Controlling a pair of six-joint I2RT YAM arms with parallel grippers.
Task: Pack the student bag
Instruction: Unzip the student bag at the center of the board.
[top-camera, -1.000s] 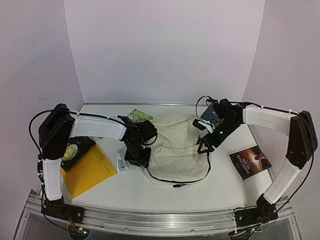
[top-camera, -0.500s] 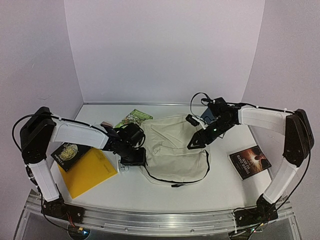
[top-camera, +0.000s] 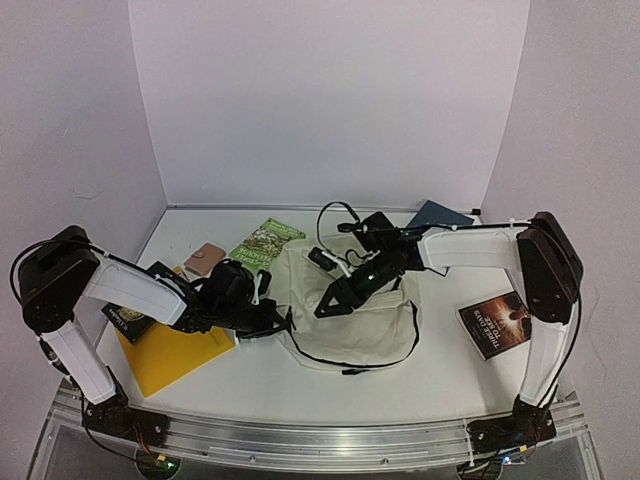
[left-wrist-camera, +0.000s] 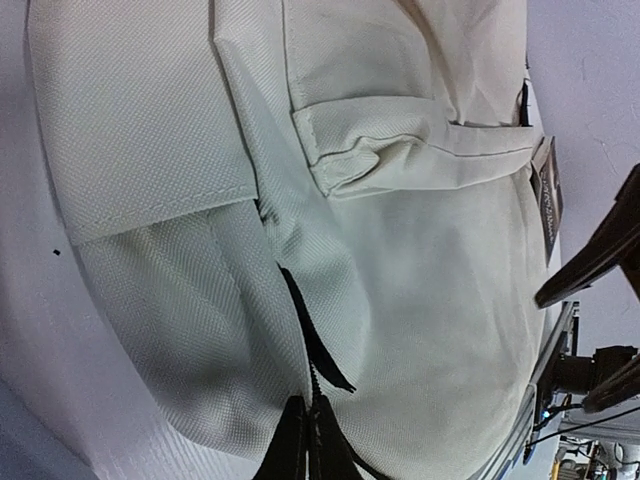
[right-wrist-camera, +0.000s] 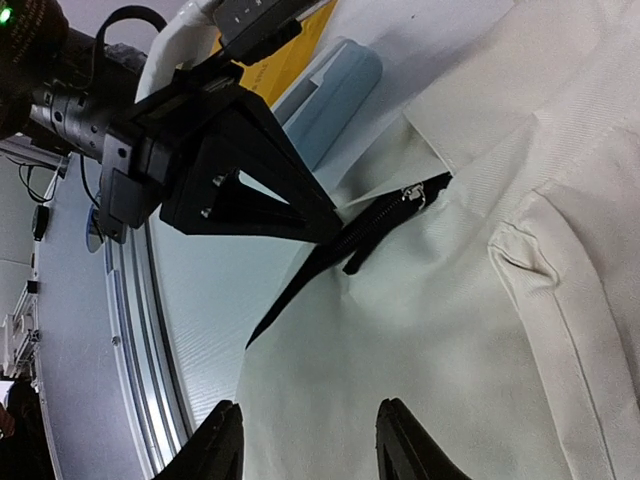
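Note:
The student bag (top-camera: 355, 310), cream fabric with a black zipper, lies flat in the middle of the table. My left gripper (top-camera: 277, 320) is at the bag's left edge, shut on the zipper line (left-wrist-camera: 312, 385), with the black pull tab (left-wrist-camera: 325, 355) just ahead of its fingertips. Its black fingers (right-wrist-camera: 250, 180) also show in the right wrist view, meeting the zipper (right-wrist-camera: 385, 215). My right gripper (top-camera: 326, 306) hovers over the bag's left half. The right gripper (right-wrist-camera: 312, 440) stands open over plain cream fabric, and nothing is between its fingers.
A yellow folder (top-camera: 175, 348) and a black book (top-camera: 125, 320) lie under the left arm. A pink wallet (top-camera: 205, 258), green booklet (top-camera: 265, 243) and dark blue book (top-camera: 440, 214) sit behind. A dark book (top-camera: 498, 322) lies right. A light blue case (right-wrist-camera: 335, 95) is beside the bag.
The left gripper slid left and down to the bag's left edge and shut on the zipper. The right gripper swung left across the bag, its jaws narrowing.

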